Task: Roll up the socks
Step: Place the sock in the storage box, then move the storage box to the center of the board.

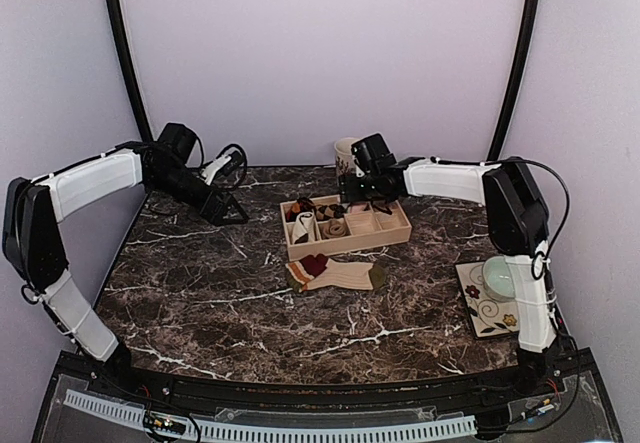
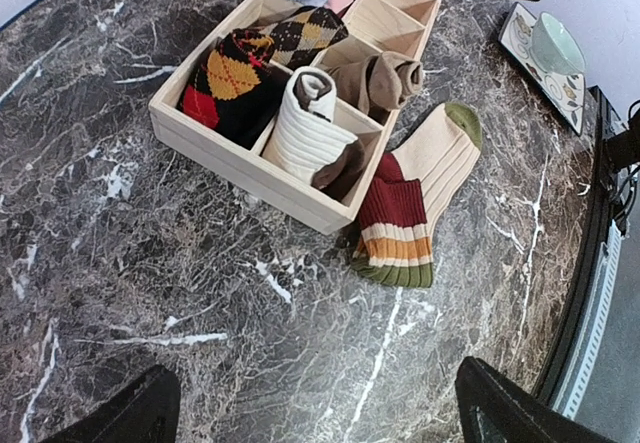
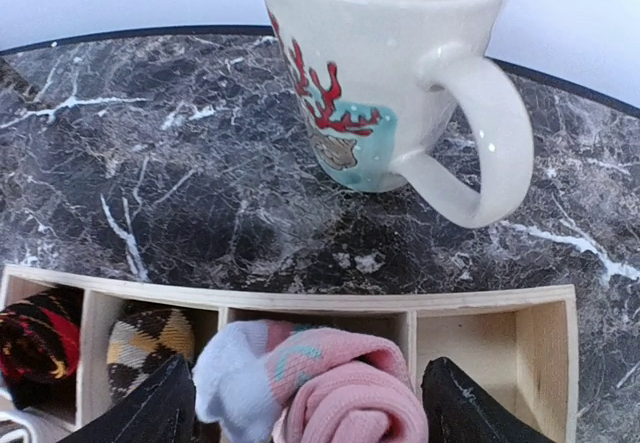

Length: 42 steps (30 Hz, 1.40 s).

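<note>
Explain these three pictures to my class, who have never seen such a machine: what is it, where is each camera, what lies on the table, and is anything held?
Two robot arms, each ending in a two-finger gripper, stand at a marble table. One picture looks down from above; the other two come from cameras on the wrists. A wooden tray holds rolled socks; a mug stands behind it, and a tan sock lies flat beside it. The right gripper is open over a rolled pink sock in the tray; the left gripper is open, empty.
</note>
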Each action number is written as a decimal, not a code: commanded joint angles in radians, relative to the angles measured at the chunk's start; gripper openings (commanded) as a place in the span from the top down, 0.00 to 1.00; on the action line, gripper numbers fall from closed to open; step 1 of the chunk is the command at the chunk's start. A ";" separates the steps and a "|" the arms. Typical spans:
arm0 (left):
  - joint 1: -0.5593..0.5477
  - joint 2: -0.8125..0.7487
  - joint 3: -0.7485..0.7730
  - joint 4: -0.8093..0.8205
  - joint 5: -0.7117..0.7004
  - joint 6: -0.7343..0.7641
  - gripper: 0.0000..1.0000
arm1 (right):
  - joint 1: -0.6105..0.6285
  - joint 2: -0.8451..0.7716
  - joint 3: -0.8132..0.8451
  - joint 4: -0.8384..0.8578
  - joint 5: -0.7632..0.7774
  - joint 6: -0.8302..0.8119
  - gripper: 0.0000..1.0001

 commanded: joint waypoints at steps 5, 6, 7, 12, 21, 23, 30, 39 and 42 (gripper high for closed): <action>-0.026 0.197 0.044 0.085 0.028 -0.018 0.01 | -0.011 -0.220 -0.111 0.009 -0.048 0.018 0.19; -0.034 0.225 0.058 0.086 0.027 -0.015 0.02 | -0.016 -0.238 -0.132 0.010 -0.049 0.017 0.19; -0.043 0.249 0.067 0.090 0.023 -0.010 0.02 | -0.021 -0.250 -0.152 0.007 -0.052 0.018 0.19; -0.084 0.345 0.097 0.124 0.003 -0.001 0.08 | -0.060 -0.303 -0.248 0.006 -0.072 0.027 0.31; -0.124 0.434 0.144 0.165 0.040 -0.026 0.21 | -0.081 -0.230 -0.168 0.004 -0.151 -0.022 0.72; -0.124 0.457 0.169 0.145 0.025 -0.012 0.31 | -0.085 -0.201 -0.128 0.024 -0.184 -0.017 0.75; -0.126 0.493 0.169 0.165 -0.009 0.002 0.45 | -0.086 -0.131 -0.111 0.082 -0.257 0.011 0.80; -0.126 0.538 0.205 0.172 -0.031 0.002 0.47 | -0.078 -0.056 -0.128 0.078 -0.282 0.022 0.85; -0.127 0.554 0.223 0.176 -0.037 0.000 0.47 | -0.079 -0.054 -0.144 0.071 -0.263 0.015 0.85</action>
